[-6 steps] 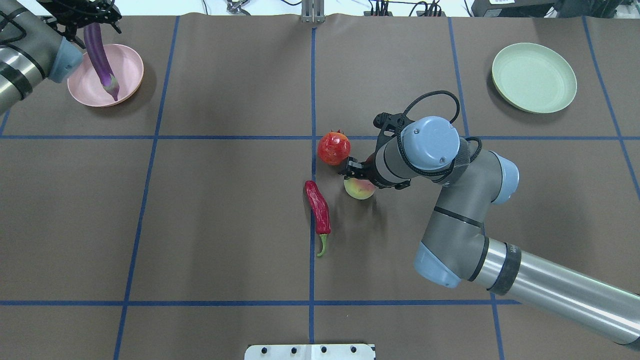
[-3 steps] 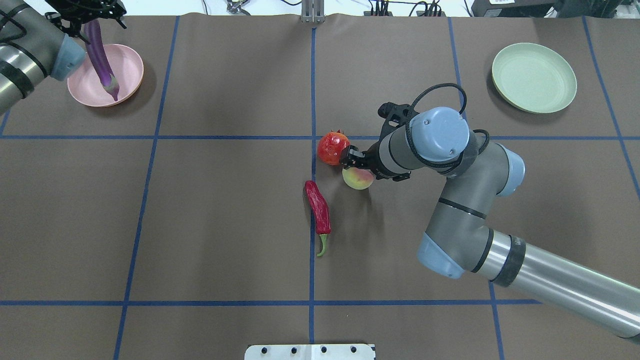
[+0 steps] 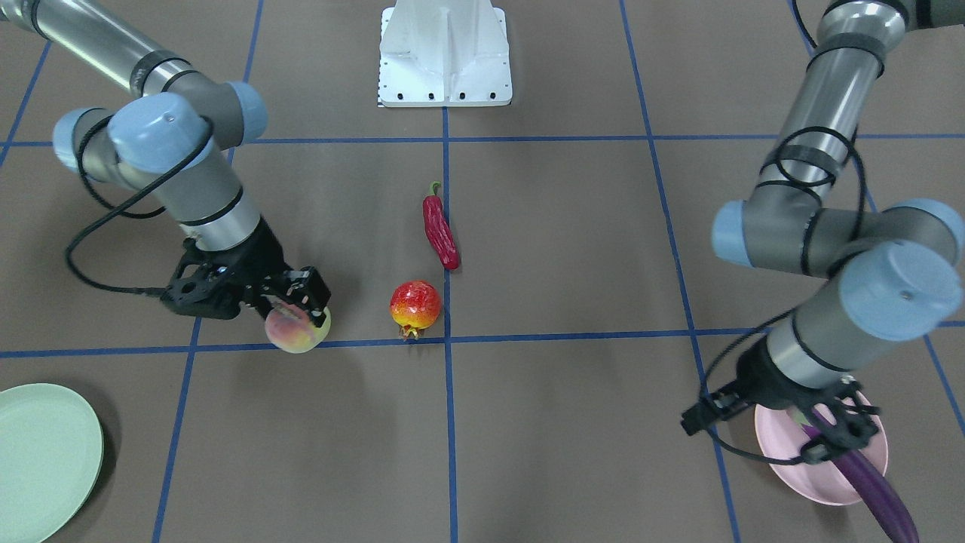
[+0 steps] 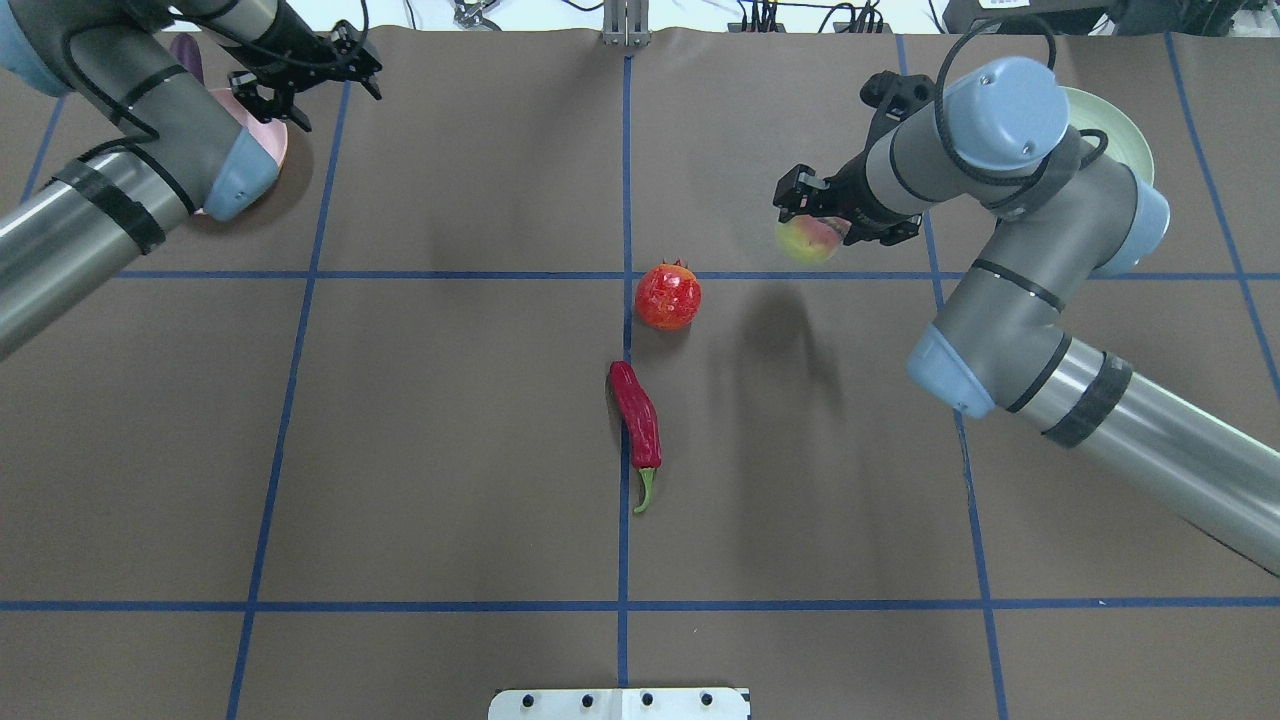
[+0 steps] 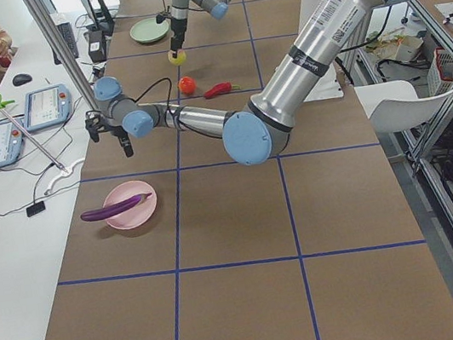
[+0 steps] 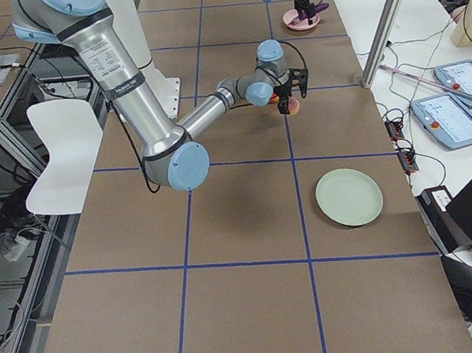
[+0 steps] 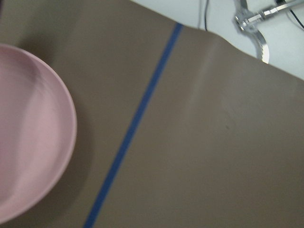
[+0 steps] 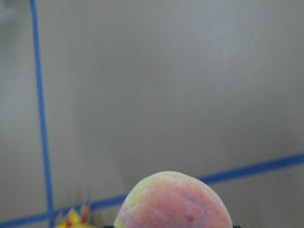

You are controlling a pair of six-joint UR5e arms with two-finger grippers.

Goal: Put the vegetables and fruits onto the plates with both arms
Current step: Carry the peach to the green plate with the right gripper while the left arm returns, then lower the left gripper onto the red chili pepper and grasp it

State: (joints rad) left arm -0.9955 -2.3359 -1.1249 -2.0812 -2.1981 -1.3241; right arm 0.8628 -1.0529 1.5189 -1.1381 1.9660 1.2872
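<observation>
1. Two silver-grey jointed arms with light blue caps work over your brown paper-covered table (image 4: 450,450), which blue tape rules into a grid. A white bench with two tablets (image 5: 48,106) runs along its far edge.
2. Your right arm (image 4: 1010,300) reaches toward the far right corner and hides part of the pale mint green round plate (image 4: 1125,120). The left arm (image 4: 120,190) reaches to the far left corner.
3. Look at the pale pink round plate (image 5: 135,219): the long glossy purple eggplant (image 5: 112,210) lies across it, one end overhanging the rim.
4. Your left gripper (image 4: 310,85) is raised beside that plate, jaws spread and holding nothing.
5. The round red-orange pomegranate (image 4: 668,297) sits near the table's centre, just beside a tape crossing.
6. Your right gripper (image 4: 815,220) is clenched on the round pink-yellow peach (image 4: 806,242), held clear of the table between the pomegranate and the green plate.
7. The red chili pepper (image 4: 636,420) lies along the centre line, green stem toward the white base (image 4: 620,703).
</observation>
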